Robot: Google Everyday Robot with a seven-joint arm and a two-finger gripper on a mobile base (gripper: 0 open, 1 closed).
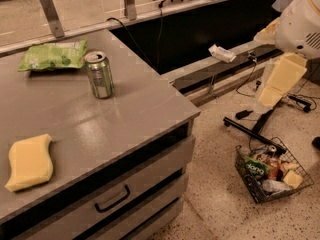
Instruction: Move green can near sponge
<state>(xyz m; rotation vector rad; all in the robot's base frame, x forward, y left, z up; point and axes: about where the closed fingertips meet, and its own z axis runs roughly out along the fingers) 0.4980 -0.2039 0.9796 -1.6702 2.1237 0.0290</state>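
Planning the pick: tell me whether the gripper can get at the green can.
Probably yes. The gripper hangs over the floor beside the counter; the green can stands upright, nothing between them.

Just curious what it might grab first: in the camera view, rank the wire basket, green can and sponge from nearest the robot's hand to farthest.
1. The wire basket, on the floor below the hand at the right.
2. The green can, upright on the counter's middle.
3. The sponge, flat at the counter's left front.
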